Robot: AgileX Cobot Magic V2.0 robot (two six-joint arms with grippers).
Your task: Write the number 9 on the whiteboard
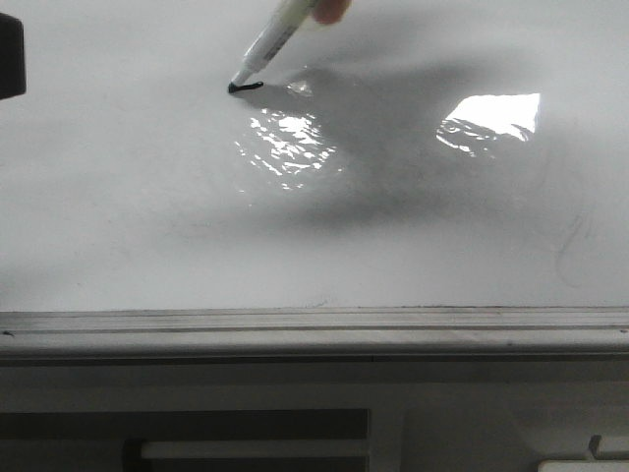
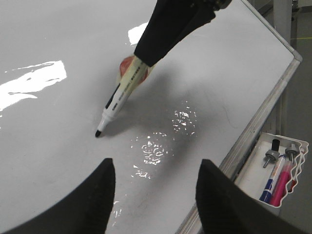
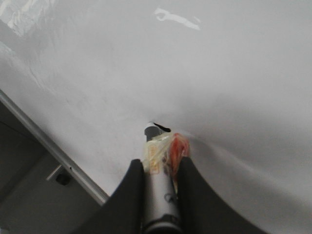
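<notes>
Beside the near edge of the whiteboard (image 2: 204, 73), past its grey ledge (image 1: 314, 324), a small white tray (image 2: 273, 180) was hung, and in it a blue marker (image 2: 269, 184) and a pink marker (image 2: 282, 185) were lying beside two capped ends that could not be identified. Only part of the tray was seen, the rest being cut off by the picture edge.

Farther in, toward the middle of the board, a marker (image 2: 117, 105) was held tilted by the right gripper (image 3: 163, 161), whose jaws were clamped on the barrel, with orange and yellowish padding squeezed between them. Its dark tip was set on the board at the end of a short dark stroke (image 1: 246, 87), the only part of the number 9 that had been drawn. In the right wrist view most of the tip was hidden behind the barrel.

The left gripper (image 2: 153, 192) was held above the board with its jaws wide apart and nothing between them; only the two dark fingers (image 2: 87, 204) were shown.

Faint grey smudges (image 1: 570, 246) were seen toward the right edge, too dim to be read.
</notes>
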